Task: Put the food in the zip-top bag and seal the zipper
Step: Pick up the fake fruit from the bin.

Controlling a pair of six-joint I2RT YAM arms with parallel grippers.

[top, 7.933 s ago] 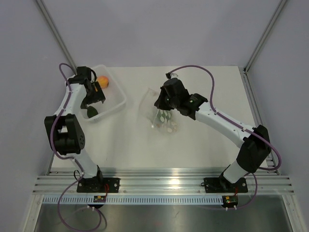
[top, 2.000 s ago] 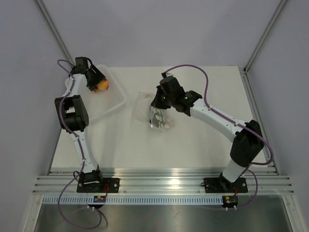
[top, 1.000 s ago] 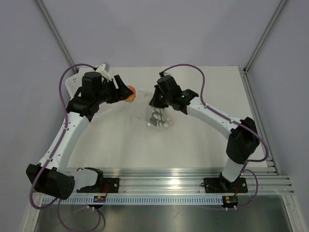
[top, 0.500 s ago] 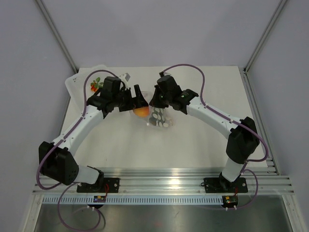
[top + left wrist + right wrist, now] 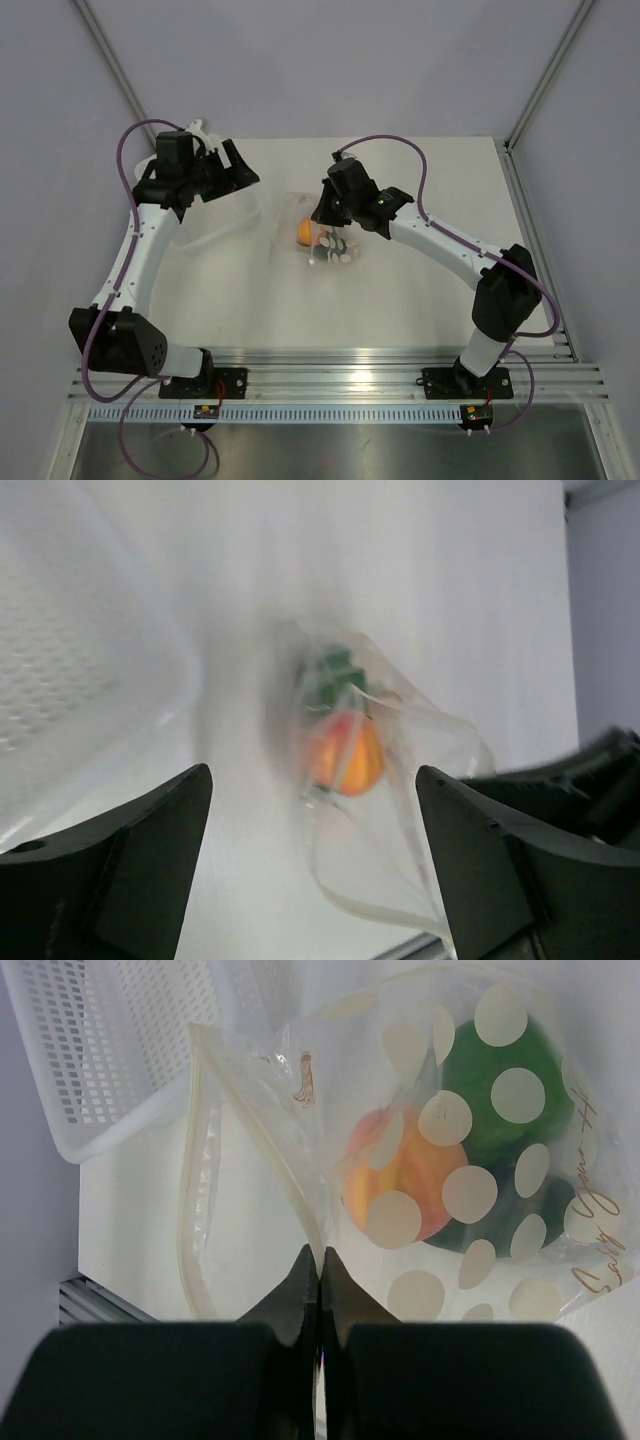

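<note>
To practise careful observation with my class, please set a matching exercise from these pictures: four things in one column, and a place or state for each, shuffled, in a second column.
Column one:
1. peach
2. left hand
3. right hand
4. tray

Column two:
A. pinched shut on the edge of the zip-top bag
B. open, holding nothing
C. inside the zip-top bag
D. white, with mesh walls

Pairs: 1-C; 2-B; 3-A; 4-D
</note>
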